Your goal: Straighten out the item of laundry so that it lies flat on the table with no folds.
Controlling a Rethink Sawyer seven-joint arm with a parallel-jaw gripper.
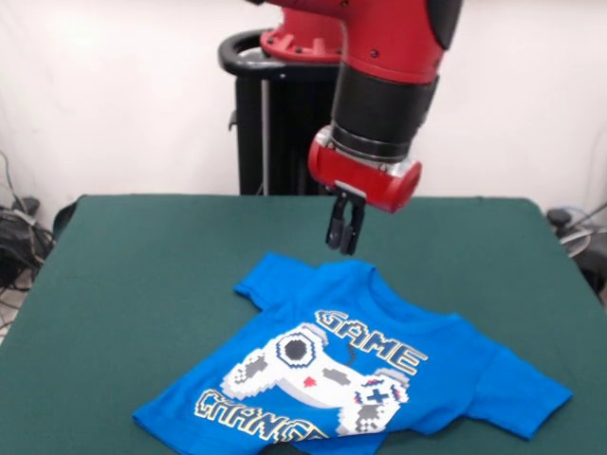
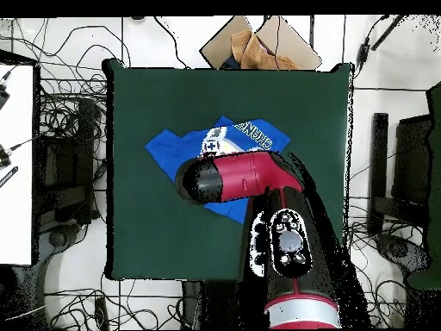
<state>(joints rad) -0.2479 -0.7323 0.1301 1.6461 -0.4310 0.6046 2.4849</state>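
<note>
One blue T-shirt [image 1: 379,370] half hidden overhead by arm [image 2: 250,177], claw [image 1: 343,248] pressed together above collar.

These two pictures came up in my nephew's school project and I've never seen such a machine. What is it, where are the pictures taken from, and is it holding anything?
It is a robot arm, red and black, standing at a table covered in dark green cloth. One picture is taken from across the table, facing the robot. The other looks straight down from above, so there the arm hides part of the scene.

On the table lies a small bright blue T-shirt with a white game-controller print and the words GAME CHANGER. It is not quite flat: its lower hem looks turned up and the cloth is rumpled.

At the arm's tip is a small black pincer. It hangs just above the shirt's collar end with its fingers close together, and holds nothing. Cables lie on the floor around the table.
</note>
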